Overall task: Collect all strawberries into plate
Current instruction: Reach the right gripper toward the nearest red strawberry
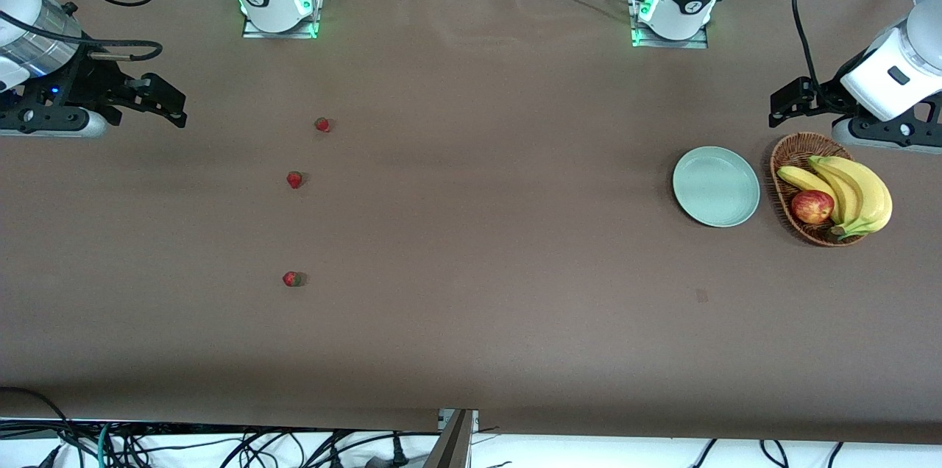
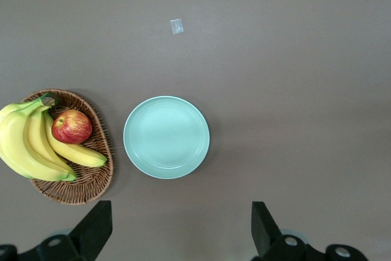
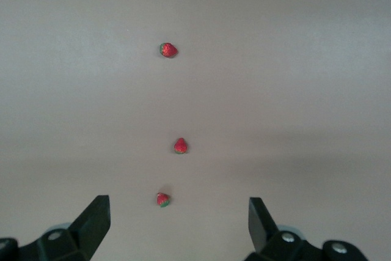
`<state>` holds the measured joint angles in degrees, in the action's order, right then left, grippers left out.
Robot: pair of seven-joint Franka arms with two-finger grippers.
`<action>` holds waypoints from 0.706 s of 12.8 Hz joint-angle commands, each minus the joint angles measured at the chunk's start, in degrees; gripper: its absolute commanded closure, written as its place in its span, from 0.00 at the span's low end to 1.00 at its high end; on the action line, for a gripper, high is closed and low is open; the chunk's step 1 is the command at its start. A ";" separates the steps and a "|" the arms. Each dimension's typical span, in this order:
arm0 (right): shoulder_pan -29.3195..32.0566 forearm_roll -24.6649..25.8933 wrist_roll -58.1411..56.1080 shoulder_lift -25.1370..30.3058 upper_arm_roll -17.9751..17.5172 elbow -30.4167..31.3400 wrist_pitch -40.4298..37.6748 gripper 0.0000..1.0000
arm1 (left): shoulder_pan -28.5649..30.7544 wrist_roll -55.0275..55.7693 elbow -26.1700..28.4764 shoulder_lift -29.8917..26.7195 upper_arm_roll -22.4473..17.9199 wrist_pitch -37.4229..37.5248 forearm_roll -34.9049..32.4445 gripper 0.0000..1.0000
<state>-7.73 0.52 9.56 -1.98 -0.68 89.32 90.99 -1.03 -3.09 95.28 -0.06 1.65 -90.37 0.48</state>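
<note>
Three strawberries (image 1: 294, 179) lie in a row toward the right arm's end of the desk, well apart from the empty plate (image 1: 716, 186) (beside a fruit basket (image 1: 787, 159)), with the right gripper (image 3: 178, 221) and left gripper (image 2: 182, 224) both released, presumably waiting.

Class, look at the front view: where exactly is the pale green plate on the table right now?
The plate lies empty toward the left arm's end of the table, right beside the wicker basket of bananas and apple, apart from the three strawberries.
</note>
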 commanded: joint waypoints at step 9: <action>-0.01 0.53 -0.59 -3.72 -1.17 -1.24 1.90 0.00 | -0.03 -1.65 -1.85 0.59 -0.25 1.34 0.66 0.00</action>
<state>-7.77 0.49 9.57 -2.91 -1.16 89.37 91.85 -1.03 -3.56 95.22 -0.06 1.65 -90.35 0.48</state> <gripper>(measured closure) 0.000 0.000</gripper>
